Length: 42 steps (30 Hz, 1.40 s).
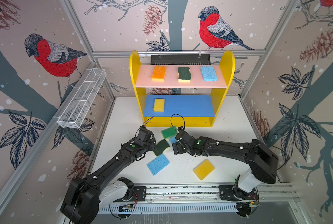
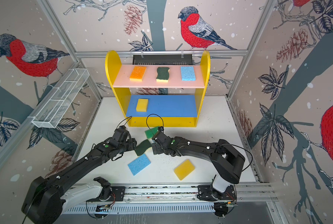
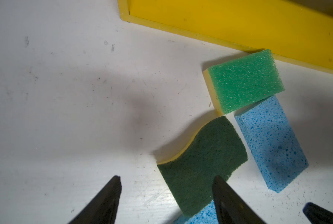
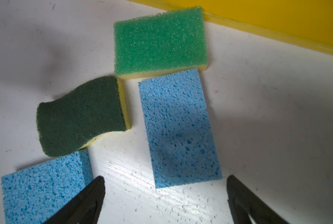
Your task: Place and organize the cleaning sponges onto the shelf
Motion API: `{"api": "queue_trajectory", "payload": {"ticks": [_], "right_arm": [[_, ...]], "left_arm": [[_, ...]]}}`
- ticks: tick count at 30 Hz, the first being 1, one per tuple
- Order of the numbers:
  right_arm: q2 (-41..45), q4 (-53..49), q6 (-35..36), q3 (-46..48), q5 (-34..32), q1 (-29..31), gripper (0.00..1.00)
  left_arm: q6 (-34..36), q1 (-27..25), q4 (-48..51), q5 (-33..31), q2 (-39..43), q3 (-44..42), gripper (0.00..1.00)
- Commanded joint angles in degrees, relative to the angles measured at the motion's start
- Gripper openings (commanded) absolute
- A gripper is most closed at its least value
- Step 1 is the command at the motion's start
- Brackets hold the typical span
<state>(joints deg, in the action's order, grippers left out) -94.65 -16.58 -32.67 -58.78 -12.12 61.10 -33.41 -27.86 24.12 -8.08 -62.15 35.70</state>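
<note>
Sponges: nine foam pads, four on the shelf (image 1: 226,64), five on the table (image 1: 229,135) at its 6 o'clock.
Pink board (image 1: 181,84) carries three from 9 to 3 o'clock: pitted orange pad (image 1: 158,73), wavy dark-green-on-yellow shelf scourer (image 1: 184,74), porous shelf blue pad (image 1: 208,73). Blue board (image 1: 191,106) holds one smooth shelf yellow pad (image 1: 159,105) at 9. On the white table lie a coarse green pad (image 1: 168,132) just beside the shelf base, a table scourer (image 1: 161,147), a near blue pad (image 1: 158,164), a rounded table yellow pad (image 1: 204,169), and a far blue pad (image 4: 179,128), mostly hidden by the right arm (image 1: 229,147) in both top views. Left claw (image 3: 166,180) is released and empty, one finger over the table scourer's edge. Right claw (image 4: 165,178) is spread wide and empty above the far blue pad.
</note>
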Motion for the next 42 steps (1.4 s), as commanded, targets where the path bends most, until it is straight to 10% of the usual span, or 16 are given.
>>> {"api": "queue_trajectory", "payload": {"ticks": [1,10,23,42], "right_arm": [[-2.03,1.01,1.11,-2.79,1.41,0.92,0.97],[-7.48,1.61,0.08,-7.67,7.05,2.31,0.85],[-12.07,3.16,-3.16,-7.49,7.82,1.32,0.39],[-21.06,2.37,-2.7,-16.22,6.84,-0.19,0.35]], "left_arm": [[-3.28,0.04,3.09,-4.03,0.13,0.55,0.75],[-6.13,0.02,3.06,-5.63,-0.25,0.12,0.72],[-5.29,2.63,1.72,-3.62,0.21,-0.03,0.63],[-4.16,4.46,0.49,-2.75,-0.12,-0.96,0.62]]}}
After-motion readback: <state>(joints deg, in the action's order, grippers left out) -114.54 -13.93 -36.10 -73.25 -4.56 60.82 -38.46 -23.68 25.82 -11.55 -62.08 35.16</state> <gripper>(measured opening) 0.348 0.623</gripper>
